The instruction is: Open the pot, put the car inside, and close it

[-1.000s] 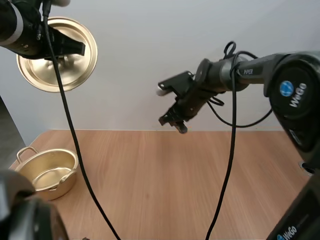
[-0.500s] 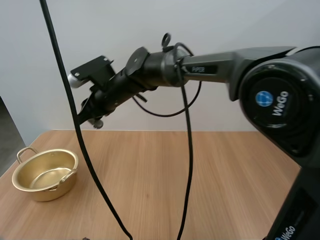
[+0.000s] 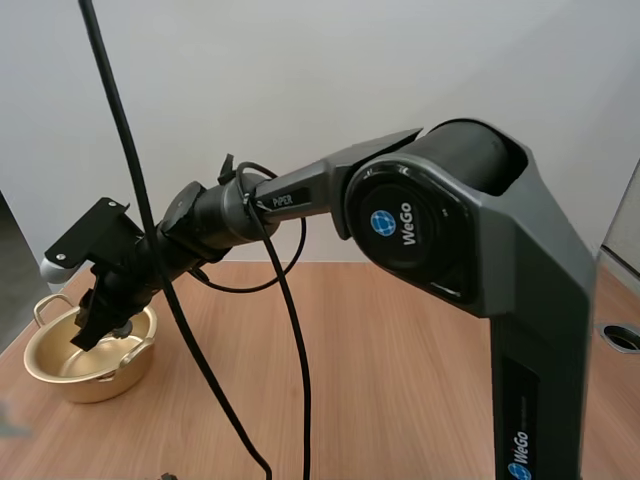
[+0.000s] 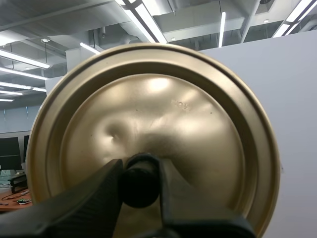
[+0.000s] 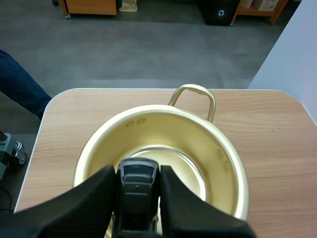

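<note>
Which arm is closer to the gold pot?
The right jaws, hanging over the open pot and pinching the car. The left jaws hold the lid aloft by its knob.

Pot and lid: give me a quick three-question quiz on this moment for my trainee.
1. True or false: the pot on the table has its lid on.
2. What does the left gripper pinch? A) the lid's knob B) a pot handle C) nothing
3. Fill in: the right gripper holds the black car over the open ____.

Key: 1 false; 2 A; 3 pot.
</note>
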Controlling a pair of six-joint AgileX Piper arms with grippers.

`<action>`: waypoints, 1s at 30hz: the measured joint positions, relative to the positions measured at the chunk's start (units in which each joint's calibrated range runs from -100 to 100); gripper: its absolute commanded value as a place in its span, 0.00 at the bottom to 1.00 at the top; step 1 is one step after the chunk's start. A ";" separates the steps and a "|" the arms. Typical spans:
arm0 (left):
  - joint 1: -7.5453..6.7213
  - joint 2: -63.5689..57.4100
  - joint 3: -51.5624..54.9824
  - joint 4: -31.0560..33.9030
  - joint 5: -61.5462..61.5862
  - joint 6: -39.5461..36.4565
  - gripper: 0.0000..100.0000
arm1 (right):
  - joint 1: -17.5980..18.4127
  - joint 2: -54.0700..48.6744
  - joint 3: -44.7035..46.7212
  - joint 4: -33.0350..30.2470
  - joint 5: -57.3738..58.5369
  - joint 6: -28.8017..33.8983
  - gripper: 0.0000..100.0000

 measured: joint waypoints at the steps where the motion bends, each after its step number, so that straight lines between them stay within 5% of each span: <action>1: 0.00 0.00 0.00 0.00 0.41 0.00 0.00 | 0.00 0.98 -0.57 0.40 0.00 -0.85 0.00; 11: 0.00 0.00 0.00 0.00 3.28 0.00 0.00 | 0.00 9.97 -8.91 0.62 -0.97 -2.44 0.03; 12: 0.00 0.00 0.00 0.00 3.56 0.00 0.00 | 0.00 10.10 -8.91 0.48 -1.27 -2.44 0.11; 15: 0.00 0.00 0.00 0.47 3.91 0.27 0.00 | 0.00 11.86 -8.91 -2.63 -3.03 -2.30 0.79; 17: 0.00 0.00 0.00 0.47 3.91 0.27 0.00 | 0.00 11.86 -8.79 -3.12 -4.80 -1.77 0.92; 18: 0.00 0.13 0.00 0.47 3.91 0.27 0.00 | 0.00 11.86 -8.79 -3.31 -5.81 -1.21 0.85; 21: 0.00 0.51 0.00 1.35 3.91 0.37 0.00 | -0.16 10.75 -8.79 -5.31 -7.63 0.17 0.43; 23: 0.00 1.31 0.00 2.99 3.91 0.37 0.00 | -0.68 9.68 -8.79 -5.84 -6.83 0.76 0.00; 30: 0.00 6.81 2.14 14.16 11.16 -4.71 0.00 | -4.65 2.29 -8.67 -7.42 -1.76 8.54 0.00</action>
